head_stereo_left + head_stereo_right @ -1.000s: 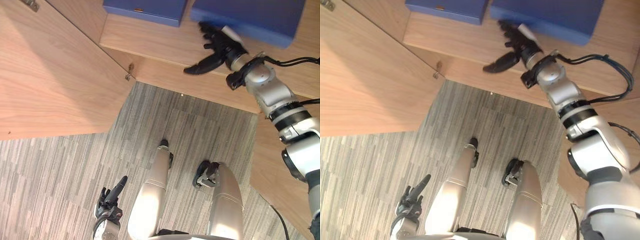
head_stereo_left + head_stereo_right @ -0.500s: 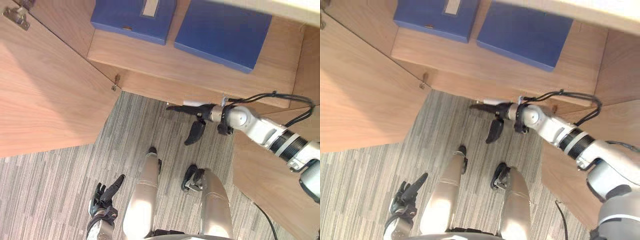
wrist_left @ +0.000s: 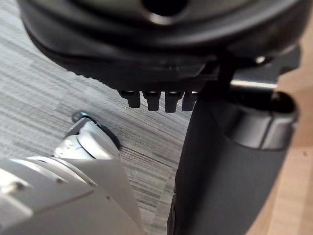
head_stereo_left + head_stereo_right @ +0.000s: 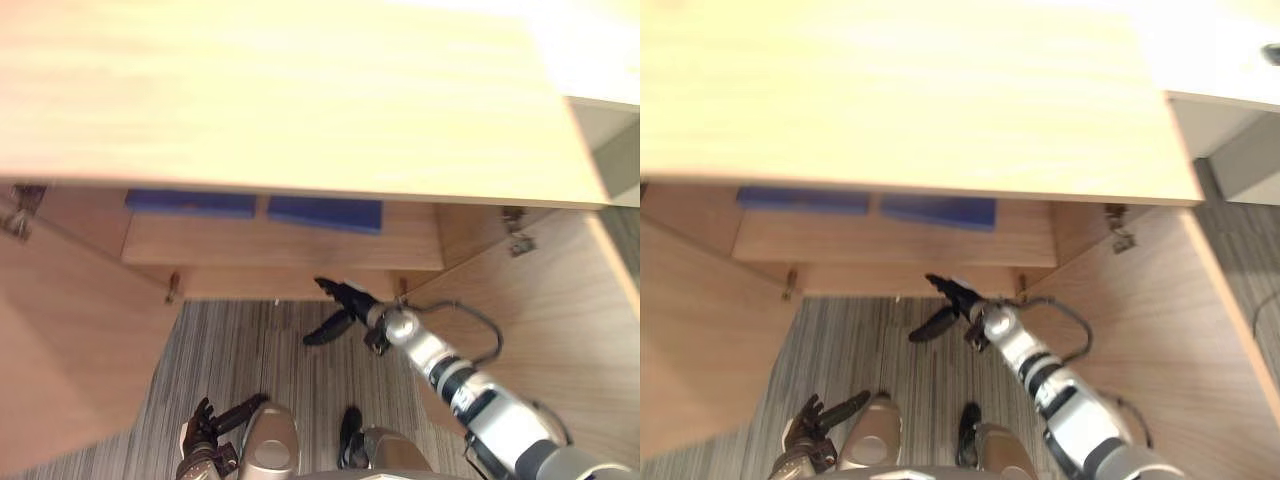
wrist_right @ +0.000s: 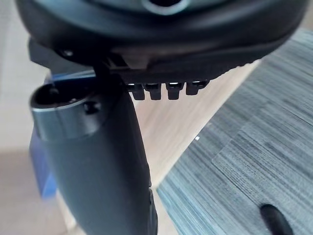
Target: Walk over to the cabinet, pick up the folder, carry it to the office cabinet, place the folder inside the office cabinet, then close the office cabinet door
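Grey striped carpet [image 4: 235,350] runs up to a light wooden office cabinet [image 4: 300,100], whose broad top takes up the upper part of both eye views. Its two doors both stand open: the left door [image 4: 60,350] swings out on the robot's left and the right door [image 4: 560,320] on its right, with a metal hinge [image 4: 515,232] on the right door's inner face. Inside is one shelf [image 4: 280,245] carrying two blue folders, both lying flat towards its back edge. The left folder [image 4: 190,203] sits near the shelf's left end and the right folder [image 4: 325,213] about the middle. A narrow strip of bare wood keeps them apart, and the shelf's front edge is bare along its whole width. The right hand [image 4: 352,303] hangs in front of the shelf's front edge, over the carpet and below the right folder. Its fingers are close together and straight, its thumb splays away from them, and it holds nothing and touches neither folder. In the right wrist view a sliver of blue folder shows past the thumb. The left hand [image 4: 203,440] hangs low over the carpet by the left door, its fingers loose and empty, one pointing outward.
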Controlling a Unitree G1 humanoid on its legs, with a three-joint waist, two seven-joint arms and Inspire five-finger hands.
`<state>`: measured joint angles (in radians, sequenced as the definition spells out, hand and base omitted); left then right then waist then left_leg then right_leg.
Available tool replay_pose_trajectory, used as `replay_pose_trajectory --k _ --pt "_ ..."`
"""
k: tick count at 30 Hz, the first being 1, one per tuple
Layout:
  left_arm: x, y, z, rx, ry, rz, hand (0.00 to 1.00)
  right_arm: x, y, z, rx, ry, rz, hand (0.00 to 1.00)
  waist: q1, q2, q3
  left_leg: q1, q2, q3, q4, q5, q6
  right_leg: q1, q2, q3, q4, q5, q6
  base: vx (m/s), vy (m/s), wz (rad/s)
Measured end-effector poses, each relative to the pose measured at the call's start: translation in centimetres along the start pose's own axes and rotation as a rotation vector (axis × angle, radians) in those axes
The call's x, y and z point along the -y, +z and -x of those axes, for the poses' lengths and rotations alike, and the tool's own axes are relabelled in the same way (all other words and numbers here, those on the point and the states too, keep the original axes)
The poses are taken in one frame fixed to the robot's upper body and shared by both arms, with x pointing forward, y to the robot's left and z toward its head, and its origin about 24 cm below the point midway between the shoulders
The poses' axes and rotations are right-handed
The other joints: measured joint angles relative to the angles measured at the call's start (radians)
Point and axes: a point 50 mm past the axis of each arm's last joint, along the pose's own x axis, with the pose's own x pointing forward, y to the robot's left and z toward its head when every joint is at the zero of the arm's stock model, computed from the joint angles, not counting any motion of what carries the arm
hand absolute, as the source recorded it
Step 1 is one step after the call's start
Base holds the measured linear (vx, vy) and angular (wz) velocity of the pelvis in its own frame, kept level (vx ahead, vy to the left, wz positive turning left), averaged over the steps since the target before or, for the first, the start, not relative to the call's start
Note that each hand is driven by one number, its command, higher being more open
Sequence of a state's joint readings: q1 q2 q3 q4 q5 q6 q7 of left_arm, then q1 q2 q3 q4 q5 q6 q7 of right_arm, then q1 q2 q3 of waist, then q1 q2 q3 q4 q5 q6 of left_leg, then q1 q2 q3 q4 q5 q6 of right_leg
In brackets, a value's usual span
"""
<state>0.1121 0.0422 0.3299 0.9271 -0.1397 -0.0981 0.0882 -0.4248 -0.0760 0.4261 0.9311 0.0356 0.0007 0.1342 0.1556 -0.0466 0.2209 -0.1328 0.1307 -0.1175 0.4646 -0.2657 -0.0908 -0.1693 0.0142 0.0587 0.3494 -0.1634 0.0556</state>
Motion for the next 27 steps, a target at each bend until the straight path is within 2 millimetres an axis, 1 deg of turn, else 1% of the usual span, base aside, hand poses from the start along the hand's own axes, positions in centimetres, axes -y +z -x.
replay_pose_trajectory --k 1,2,3,4,5,6,7,8,9,10,11,12,13,14,15,16,17,18,19,20,21,22,23,24,25,26,27 --pt "0.0 0.0 -0.1 -0.001 -0.009 -0.044 1.00 -0.4 -2.7 0.6 -0.069 -0.042 -0.106 1.00 -0.010 0.002 -0.012 -0.038 -0.032 0.025 0.114 -0.015 0.005 0.013 -0.014 0.078 -0.019 0.022 0.009 0.08 0.138 -1.40" --pt "-0.1 0.1 -0.1 0.002 -0.009 -0.053 1.00 -0.4 -3.1 0.7 -0.082 -0.053 -0.122 1.00 -0.012 -0.004 -0.013 -0.048 -0.042 0.023 0.118 -0.027 0.004 0.014 -0.020 0.095 -0.021 0.022 0.009 0.03 0.122 -1.35" --pt "0.1 0.6 -0.2 0.020 -0.012 -0.082 1.00 0.0 -5.0 1.4 -0.135 -0.104 -0.191 1.00 -0.029 -0.009 -0.016 -0.037 -0.078 0.024 -0.054 -0.054 0.016 0.013 -0.041 0.130 -0.025 0.024 0.014 0.00 0.056 -0.74" --pt "0.4 0.7 -0.2 0.025 -0.019 -0.093 1.00 0.3 -6.0 1.8 -0.161 -0.134 -0.222 1.00 -0.041 0.007 -0.023 -0.027 -0.075 0.028 -0.162 0.028 0.023 0.013 -0.036 0.130 -0.022 0.024 0.017 0.00 0.116 -1.05" --pt "0.5 0.7 -0.3 0.028 -0.023 -0.132 1.00 -0.1 -7.9 2.5 -0.220 -0.184 -0.304 1.00 -0.042 -0.006 -0.029 0.010 -0.080 0.071 -0.175 0.093 0.034 0.011 -0.040 0.144 0.013 0.019 0.036 0.04 0.139 -0.78" --pt "0.6 0.9 -0.4 0.034 -0.025 -0.172 1.00 -0.6 -9.6 3.4 -0.263 -0.220 -0.367 1.00 -0.061 -0.006 -0.033 0.045 -0.080 0.089 -0.179 0.096 0.035 -0.005 -0.045 0.137 0.073 0.025 0.052 0.04 0.133 -0.72" --pt "0.9 1.0 -0.4 0.039 -0.032 -0.194 1.00 -0.8 -10.4 3.8 -0.286 -0.241 -0.394 1.00 -0.068 -0.002 -0.034 0.062 -0.080 0.097 -0.181 0.096 0.035 -0.005 -0.047 0.134 0.087 0.023 0.059 0.03 0.105 -0.45" --pt "1.5 1.2 -0.5 0.044 -0.052 -0.233 1.00 -1.6 -11.9 4.7 -0.325 -0.271 -0.450 1.00 -0.073 -0.005 -0.046 0.080 -0.087 0.120 -0.184 0.096 0.035 0.005 -0.053 0.128 0.054 0.042 0.060 -0.03 0.066 -0.51" --pt "2.5 1.5 -0.6 0.056 -0.078 -0.270 1.00 -2.2 -12.6 5.1 -0.347 -0.292 -0.488 1.00 -0.074 -0.011 -0.050 0.093 -0.089 0.150 -0.183 0.092 0.036 0.011 -0.069 0.091 0.045 0.048 0.067 -0.05 0.045 -0.62" --pt "3.2 1.7 -0.6 0.062 -0.095 -0.281 1.00 -2.4 -12.8 5.2 -0.352 -0.302 -0.504 1.00 -0.074 -0.012 -0.051 0.095 -0.085 0.166 -0.183 0.091 0.038 0.004 -0.076 0.050 0.051 0.056 0.072 -0.10 -0.004 -0.70" --pt "4.4 1.8 -0.6 0.064 -0.125 -0.293 1.00 -2.6 -13.2 5.5 -0.355 -0.326 -0.544 1.00 -0.083 0.001 -0.049 0.098 -0.076 0.198 -0.184 0.089 0.047 -0.014 -0.093 -0.041 0.057 0.071 0.069 -0.14 -0.042 -0.76" --pt "5.5 1.4 -0.3 0.059 -0.160 -0.301 1.00 -3.0 -13.9 6.0 -0.376 -0.344 -0.568 1.00 -0.093 0.018 -0.049 0.115 -0.061 0.242 -0.200 0.089 0.067 -0.022 -0.114 -0.132 0.065 0.065 0.051 -0.15 -0.052 -0.73" --pt "5.9 1.4 -0.2 0.060 -0.170 -0.305 1.00 -3.3 -14.1 6.2 -0.388 -0.348 -0.575 1.00 -0.097 0.020 -0.048 0.123 -0.062 0.257 -0.203 0.090 0.068 -0.027 -0.140 -0.186 0.109 0.047 0.020 -0.16 -0.053 -0.80" --pt "6.1 1.1 -0.1 0.054 -0.173 -0.301 1.00 -3.2 -14.1 6.3 -0.372 -0.365 -0.586 1.00 -0.105 0.028 -0.050 0.139 -0.055 0.292 -0.202 0.089 0.069 -0.030 -0.194 -0.253 0.214 0.017 -0.016 -0.15 -0.070 -0.78" --pt "6.0 0.6 0.0 0.037 -0.171 -0.302 1.00 -3.4 -14.5 6.5 -0.381 -0.382 -0.622 1.00 -0.109 0.043 -0.065 0.150 -0.034 0.313 -0.202 0.086 0.065 -0.021 -0.238 -0.285 0.296 -0.005 -0.026 -0.14 -0.087 -0.76" --pt "6.0 0.3 0.1 0.029 -0.171 -0.302 1.00 -3.5 -14.7 6.7 -0.389 -0.389 -0.636 1.00 -0.109 0.049 -0.076 0.151 -0.024 0.321 -0.201 0.085 0.057 -0.016 -0.258 -0.295 0.318 -0.007 -0.025 -0.09 -0.146 -0.58" --pt "5.9 0.1 0.2 0.026 -0.172 -0.309 1.00 -3.8 -15.2 7.1 -0.402 -0.397 -0.657 1.00 -0.108 0.048 -0.090 0.151 -0.010 0.331 -0.202 0.084 0.047 0.006 -0.291 -0.304 0.322 -0.005 -0.023 -0.05 -0.232 -0.47" --pt "5.5 0.2 0.0 0.030 -0.167 -0.328 1.00 -4.3 -15.6 7.3 -0.424 -0.401 -0.684 1.00 -0.109 0.019 -0.105 0.152 -0.009 0.340 -0.217 0.092 0.019 0.048 -0.306 -0.313 0.246 -0.031 0.042 -0.04 -0.272 -0.43" --pt "5.2 0.2 0.0 0.028 -0.165 -0.341 1.00 -4.3 -15.9 7.5 -0.433 -0.406 -0.695 1.00 -0.110 0.016 -0.110 0.156 -0.012 0.342 -0.239 0.101 0.006 0.060 -0.300 -0.334 0.206 -0.046 0.053 -0.01 -0.300 -0.55" --pt "5.5 -0.2 0.1 0.014 -0.183 -0.356 1.00 -3.9 -16.7 8.0 -0.459 -0.435 -0.720 1.00 -0.108 0.030 -0.120 0.168 -0.017 0.321 -0.289 0.121 0.000 0.084 -0.257 -0.338 0.098 -0.053 0.049 0.01 -0.251 -0.73" --pt "5.9 -0.7 0.3 -0.003 -0.205 -0.375 1.00 -2.9 -17.2 8.5 -0.477 -0.467 -0.716 1.00 -0.110 0.058 -0.125 0.181 -0.009 0.295 -0.343 0.156 0.005 0.091 -0.210 -0.327 0.027 -0.030 0.031 0.00 -0.227 -0.84" --pt "5.9 -1.1 0.3 -0.022 -0.217 -0.387 1.00 -2.2 -17.7 9.0 -0.492 -0.495 -0.722 1.00 -0.118 0.069 -0.130 0.201 0.010 0.293 -0.384 0.185 0.004 0.105 -0.172 -0.319 -0.023 -0.006 0.017 -0.02 -0.152 -0.59" --pt "5.9 -1.1 0.3 -0.024 -0.219 -0.388 1.00 -2.1 -17.9 9.1 -0.497 -0.502 -0.723 1.00 -0.119 0.069 -0.130 0.207 0.016 0.295 -0.391 0.190 0.004 0.110 -0.163 -0.317 -0.032 -0.002 0.013 -0.04 -0.139 -0.38" --pt "5.8 -1.1 0.3 -0.027 -0.216 -0.378 1.00 -2.0 -18.6 9.8 -0.521 -0.522 -0.740 1.00 -0.121 0.063 -0.131 0.222 0.034 0.300 -0.410 0.199 -0.009 0.121 -0.134 -0.308 -0.059 0.010 0.002 -0.05 -0.168 -0.28" --pt "5.6 -1.1 0.2 -0.030 -0.212 -0.370 1.00 -2.0 -19.3 10.4 -0.542 -0.546 -0.768 1.00 -0.125 0.055 -0.137 0.222 0.046 0.303 -0.413 0.202 -0.011 0.121 -0.119 -0.305 -0.071 0.016 -0.004 -0.04 -0.139 -0.26" --pt "5.5 -1.1 0.2 -0.031 -0.211 -0.367 1.00 -2.0 -19.6 10.7 -0.551 -0.563 -0.786 1.00 -0.131 0.051 -0.138 0.222 0.049 0.303 -0.415 0.204 -0.011 0.121 -0.115 -0.305 -0.074 0.018 -0.005 -0.02 -0.108 -0.12" --pt "5.4 -1.1 0.2 -0.038 -0.207 -0.346 1.00 -2.1 -20.2 11.4 -0.568 -0.593 -0.827 1.00 -0.142 0.045 -0.139 0.223 0.051 0.304 -0.423 0.210 -0.015 0.119 -0.109 -0.302 -0.083 0.023 -0.006 0.01 -0.037 -0.06"
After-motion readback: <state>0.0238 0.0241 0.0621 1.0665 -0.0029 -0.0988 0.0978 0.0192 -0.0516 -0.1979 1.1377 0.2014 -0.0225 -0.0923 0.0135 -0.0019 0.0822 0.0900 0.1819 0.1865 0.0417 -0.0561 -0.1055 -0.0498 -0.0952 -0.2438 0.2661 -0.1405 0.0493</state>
